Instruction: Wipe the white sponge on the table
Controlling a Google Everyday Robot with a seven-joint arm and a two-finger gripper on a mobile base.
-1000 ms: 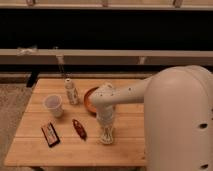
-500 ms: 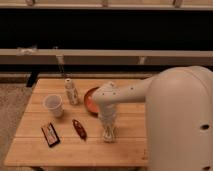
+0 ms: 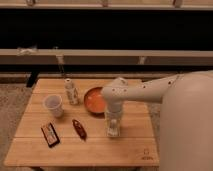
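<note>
The light-brown slatted wooden table (image 3: 75,150) fills the lower left of the camera view. My white arm reaches in from the right and points straight down over the table's middle right. My gripper (image 3: 113,129) hovers over the table top, just in front of the orange bowl. A small off-white block, the white sponge (image 3: 113,132), shows below its tips, on the planks. The fingers are open above it. Most of the sponge is hidden by the gripper.
An orange-red bowl (image 3: 94,101) lies just behind the gripper. A small white bottle (image 3: 71,92) and a clear plastic cup (image 3: 53,105) stand to the left. A brown snack bar (image 3: 79,128) and a dark packet (image 3: 49,134) lie at the front left. A bench runs behind the table.
My gripper has moved a little up and to the right above the table top with the sponge under it. The other items have not moved.
</note>
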